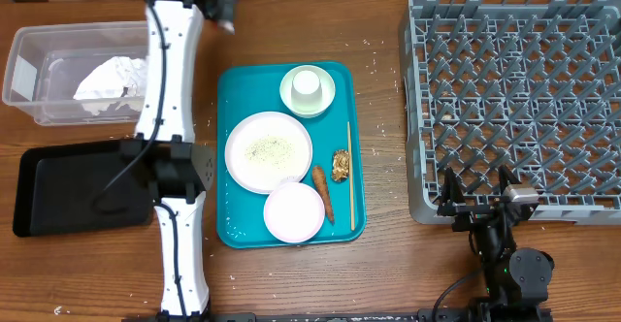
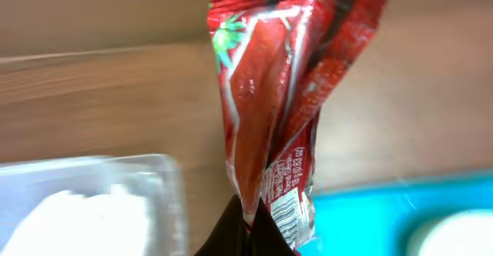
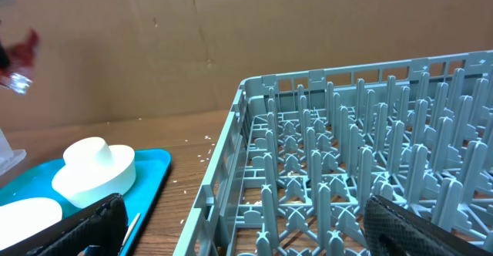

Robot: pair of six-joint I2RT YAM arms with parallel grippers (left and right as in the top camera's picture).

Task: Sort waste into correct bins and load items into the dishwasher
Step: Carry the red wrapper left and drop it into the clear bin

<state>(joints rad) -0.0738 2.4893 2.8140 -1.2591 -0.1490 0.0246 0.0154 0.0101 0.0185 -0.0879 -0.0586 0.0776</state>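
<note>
- Your left gripper is clenched on the red-and-white wrapper — the fingertips pinch its lower end and the rest stands up crumpled above them.
- The wrapper hangs in the air over bare wood at the far side of the table, between the clear tub and the teal tray.
- The crumpled white napkin lies inside the clear tub; the black tray sits just in front of that tub.
- On the teal tray you have the large plate scattered with rice grains, the smaller plate, the small bowl with the cup in it, the carrot stick and the brown food bit.
- Your right gripper is released — fingers spread wide, holding nothing, at the near edge of the grey dish rack.
</note>
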